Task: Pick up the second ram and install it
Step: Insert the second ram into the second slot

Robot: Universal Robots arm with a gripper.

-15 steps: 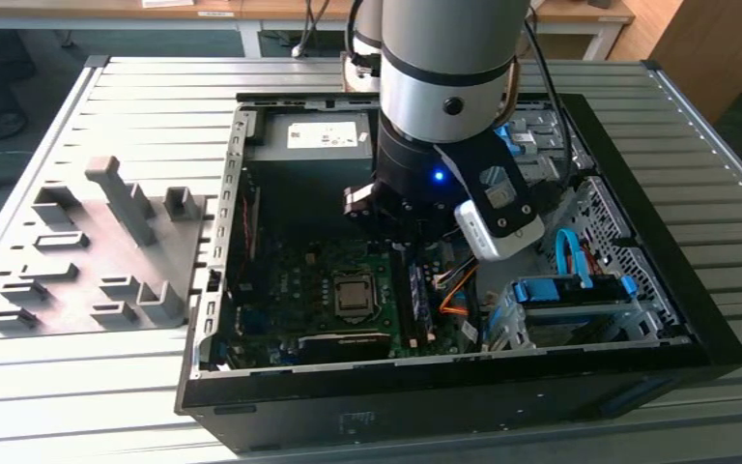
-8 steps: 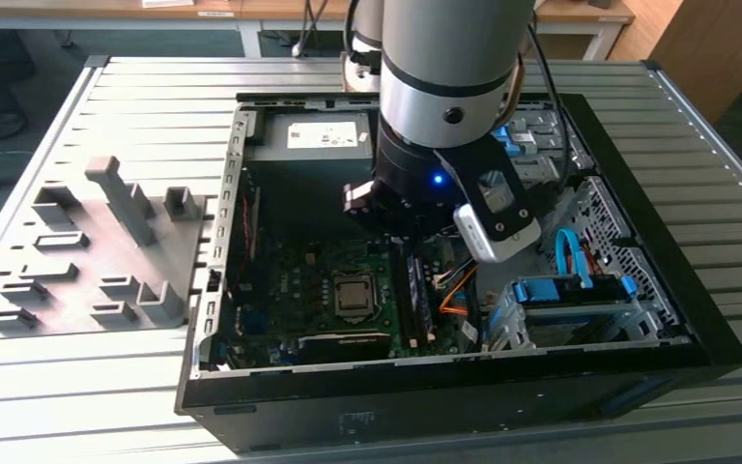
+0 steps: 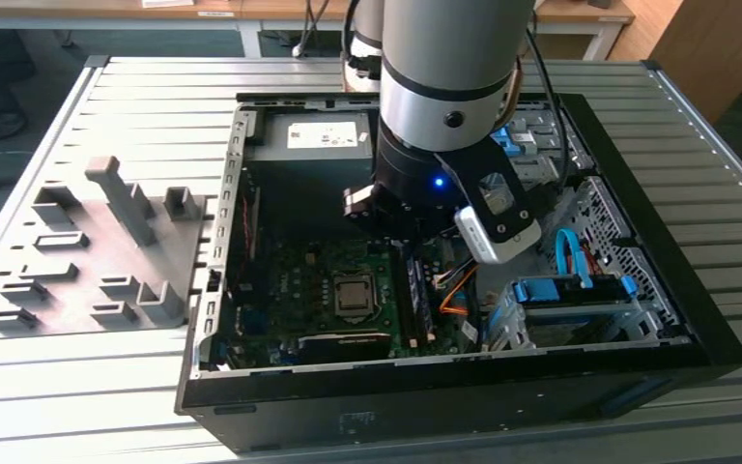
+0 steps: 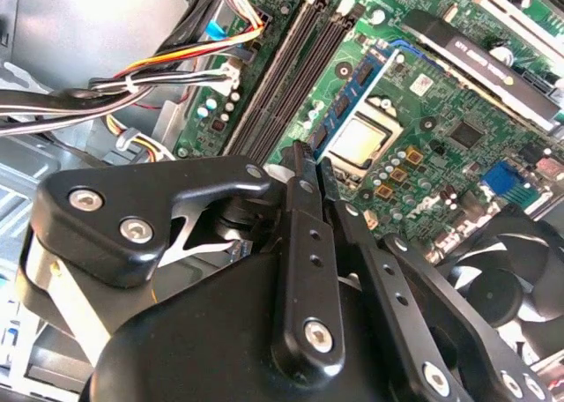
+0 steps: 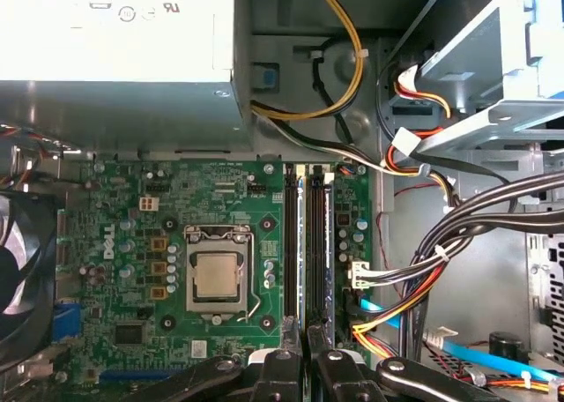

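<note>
Reaching down from above in the exterior view, the robot arm goes into the open computer case, which lies on the ribbed metal desk. A grey holder block stands on the desk at the exterior view's left, apart from the case. The lower end of the arm hangs over the motherboard, close to the side with the long slots.

In the second wrist view, the claw has its two black fingers pressed close together, and they pinch the second ram near its middle. The stick shows its blue-green flat face and runs away from the fingertips, appearing between the long black slots and the CPU socket. It seems lifted above the board, not seated. A black fan is near the socket on the other side.

In the first wrist view, the claw holds the second ram edge-on, so it looks like a thin line running along the slots, parallel to them. The CPU socket is beside them, the power supply beyond, and bundled cables run on the far side of the slots.
</note>
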